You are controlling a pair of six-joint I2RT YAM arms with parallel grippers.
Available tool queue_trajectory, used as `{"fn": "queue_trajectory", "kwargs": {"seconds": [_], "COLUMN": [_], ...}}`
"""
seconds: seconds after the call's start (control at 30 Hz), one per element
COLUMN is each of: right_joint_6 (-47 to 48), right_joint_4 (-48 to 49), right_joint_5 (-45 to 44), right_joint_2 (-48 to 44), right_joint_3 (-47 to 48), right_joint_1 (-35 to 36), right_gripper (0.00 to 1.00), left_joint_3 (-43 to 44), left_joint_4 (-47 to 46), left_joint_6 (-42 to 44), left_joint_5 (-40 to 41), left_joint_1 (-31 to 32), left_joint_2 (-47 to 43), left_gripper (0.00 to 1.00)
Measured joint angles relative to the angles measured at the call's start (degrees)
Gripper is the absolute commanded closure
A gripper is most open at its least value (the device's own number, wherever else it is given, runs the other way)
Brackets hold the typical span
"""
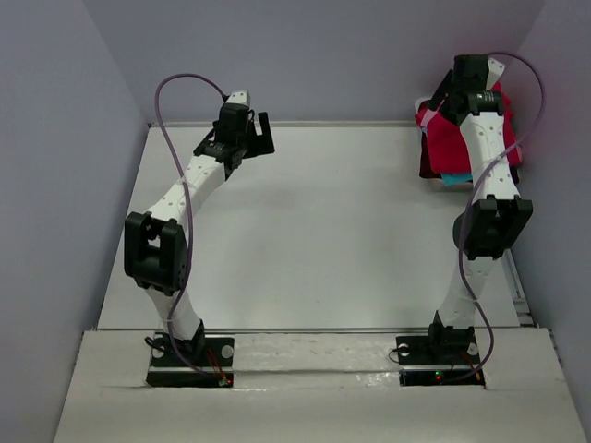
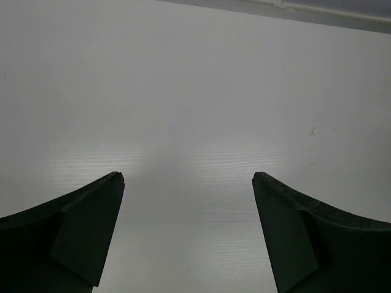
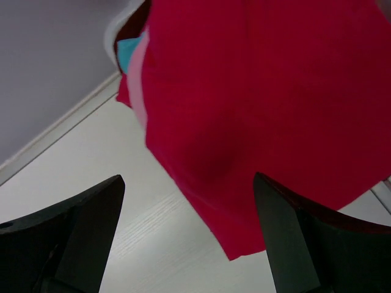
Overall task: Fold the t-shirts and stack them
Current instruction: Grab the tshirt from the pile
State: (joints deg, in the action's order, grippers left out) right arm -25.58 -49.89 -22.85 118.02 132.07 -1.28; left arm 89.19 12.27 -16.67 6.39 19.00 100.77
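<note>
The t-shirts lie in a heap (image 1: 445, 138) at the table's far right corner. A bright crimson-red one (image 3: 263, 104) is on top, with light pink (image 3: 138, 79) and teal-blue (image 3: 127, 52) edges showing under it. My right gripper (image 3: 188, 178) hovers open over the heap's near corner. Its jaws stand wide apart, and the red cloth's corner reaches in front of the right finger (image 3: 287, 232). In the top view that arm (image 1: 485, 138) hides part of the heap. My left gripper (image 2: 188, 176) hangs open over bare table at the far left (image 1: 251, 137), holding nothing.
The white table (image 1: 332, 240) is boxed in by grey walls at the back and on both sides. The back wall's base strip (image 2: 317, 13) runs close ahead of the left gripper. A rail (image 1: 519, 286) lines the table's right edge.
</note>
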Motion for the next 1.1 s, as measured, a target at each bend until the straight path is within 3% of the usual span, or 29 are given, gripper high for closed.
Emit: {"fn": "queue_trajectory", "kwargs": {"seconds": [0.3, 0.5, 0.57, 0.6, 0.73, 0.83, 1.1], "right_joint_6": [-1.29, -1.60, -1.57, -1.57, -0.98, -1.27, -1.05], "right_joint_4": [-0.74, -0.52, -0.31, -0.15, -0.04, -0.22, -0.96], "right_joint_5": [-6.38, -6.38, -6.34, -6.27, -5.86, -5.14, -1.22], "right_joint_2": [-4.70, -4.92, -4.94, -4.94, -4.92, -4.92, -4.92], "right_joint_3": [-18.64, -20.81, -20.81, -20.81, -20.09, -18.49, -17.53], "right_joint_1": [-2.34, -2.43, -2.43, -2.43, -2.43, -2.43, -2.54], "right_gripper": [0.10, 0.16, 0.28, 0.41, 0.79, 0.93, 0.93], "left_joint_3": [0.00, 0.00, 0.00, 0.00, 0.00, 0.00, -0.02], "left_joint_4": [-0.46, -0.48, -0.46, -0.46, -0.46, -0.46, -0.44], "left_joint_6": [-0.55, -1.01, -1.05, -1.05, -1.05, -1.03, -1.03], "left_joint_5": [-6.36, -7.87, -7.93, -7.93, -7.91, -7.87, -7.63], "left_joint_1": [0.00, 0.00, 0.00, 0.00, 0.00, 0.00, 0.00], "left_joint_2": [3.89, 4.28, 4.28, 4.28, 4.28, 4.28, 4.28], "left_gripper": [0.03, 0.03, 0.04, 0.05, 0.07, 0.07, 0.08]}}
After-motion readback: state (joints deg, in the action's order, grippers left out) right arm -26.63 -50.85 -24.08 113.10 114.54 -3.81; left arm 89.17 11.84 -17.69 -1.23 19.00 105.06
